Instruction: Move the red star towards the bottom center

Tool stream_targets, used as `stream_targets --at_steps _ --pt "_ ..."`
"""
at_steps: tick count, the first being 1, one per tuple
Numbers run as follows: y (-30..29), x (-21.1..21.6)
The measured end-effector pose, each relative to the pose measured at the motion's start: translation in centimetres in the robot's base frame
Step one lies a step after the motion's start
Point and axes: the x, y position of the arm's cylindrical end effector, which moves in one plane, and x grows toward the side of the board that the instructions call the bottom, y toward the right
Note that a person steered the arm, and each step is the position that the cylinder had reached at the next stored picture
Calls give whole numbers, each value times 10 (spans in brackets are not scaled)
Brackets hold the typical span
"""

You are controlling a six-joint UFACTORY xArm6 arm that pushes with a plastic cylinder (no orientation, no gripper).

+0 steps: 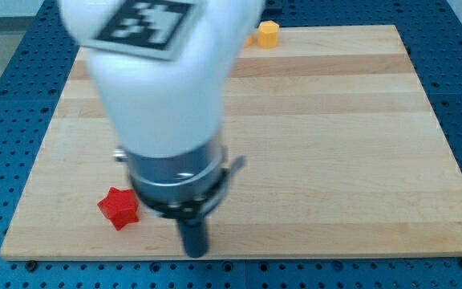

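Looking through the one camera view, I find the red star (119, 208) lying on the table (335, 160) near its bottom edge, well over toward the view's left. My tip (195, 250) sits to the star's right and slightly lower in the view, close to the bottom edge too, near the star but apart from it, with bare wood showing between them.

That is the relation the move turns on. Bottom center lies to the right of the star, and so does my tip, so I judge I am on the wrong side to push it there: I would need to pass around to the star's left before sweeping it rightward along the bottom edge.

I carry no jaws at all, only this dark rod, so nothing is open, closed or holding anything.

A yellow block (269, 34) rests at the table's top edge, well away, partly beside my white arm housing (159, 88), which hides much of the upper left.
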Motion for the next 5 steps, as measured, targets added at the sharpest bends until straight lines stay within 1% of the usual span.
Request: stream_targets --at_steps 1,2,3,4,5 --pt "-38 -1" --pt "-117 -1" --pt "-160 -20" --pt "-139 -50" --pt "-76 -52"
